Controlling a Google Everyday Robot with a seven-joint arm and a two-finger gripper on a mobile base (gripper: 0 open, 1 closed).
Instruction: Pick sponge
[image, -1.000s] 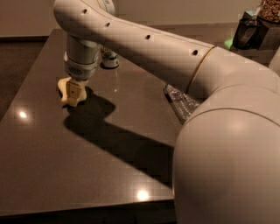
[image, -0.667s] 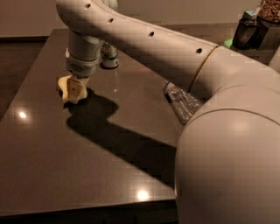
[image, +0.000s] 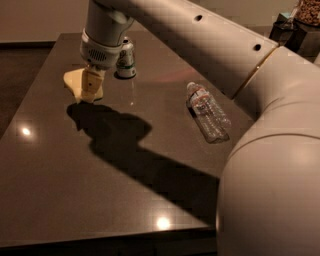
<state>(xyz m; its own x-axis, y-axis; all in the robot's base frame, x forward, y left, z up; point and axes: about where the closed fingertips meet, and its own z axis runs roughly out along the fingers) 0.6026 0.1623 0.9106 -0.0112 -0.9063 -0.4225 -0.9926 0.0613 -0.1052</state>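
Observation:
The pale yellow shape above the dark table (image: 90, 170) at the far left is my gripper's fingers. My gripper (image: 91, 88) points down at a slant from the arm's grey wrist (image: 101, 49) and is raised above the table. The gripper's cream-yellow block with a dark dot stands beside its yellow fingers. The fingers show to the left of the block and below it.
A green and silver soda can (image: 126, 59) stands upright just right of and behind the gripper. A clear plastic water bottle (image: 207, 112) lies on its side at mid-right. Dark containers (image: 295, 25) stand at the back right. My arm (image: 270, 150) fills the right side.
The gripper has risen away from the table. The arm has swung up and right in the view, so the can and the bottle now show in full.

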